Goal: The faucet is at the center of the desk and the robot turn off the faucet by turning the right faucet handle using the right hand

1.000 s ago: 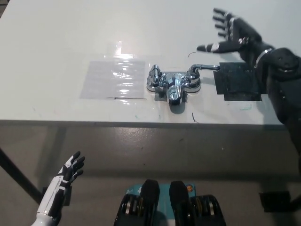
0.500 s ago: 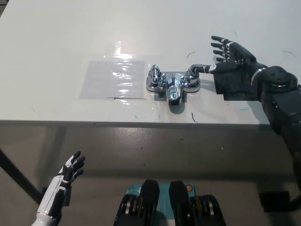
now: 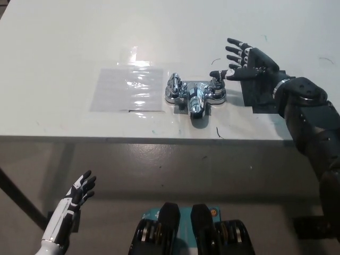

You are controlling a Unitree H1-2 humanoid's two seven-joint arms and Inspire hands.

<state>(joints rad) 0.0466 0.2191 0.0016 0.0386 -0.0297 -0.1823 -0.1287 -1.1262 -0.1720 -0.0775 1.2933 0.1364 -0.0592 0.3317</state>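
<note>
Head view, steep downward angle. Chrome two-handle faucet (image 3: 194, 95) sits near the centre of the white desk (image 3: 64, 48), spout pointing toward the desk's near edge and casting a short shadow there. Left faucet handle (image 3: 175, 83) stands at the left end of the chrome base; right faucet handle (image 3: 217, 84) is at the right end, partly covered by the robot's black right hand (image 3: 245, 62). The right hand is over the desk just right of and behind the faucet, palm facing the faucet, fingers spread apart and clamped on nothing; its lowest digit reaches left to the top of the right faucet handle and appears to touch it, though actual contact cannot be confirmed from this angle. The black right arm (image 3: 311, 125) comes in from the lower right, crossing the desk's front edge. Beneath the hand and wrist lies a dark rectangular patch (image 3: 263, 98) flat on the desk, just right of the faucet. A clear glossy sheet (image 3: 127, 89) is flat on the desk just left of the faucet, its right edge close to the chrome base, with glare on its upper part. White left hand (image 3: 78, 194) rests at lower left, below the desk's front edge and well apart from the faucet, fingers apart, holding nothing.
</note>
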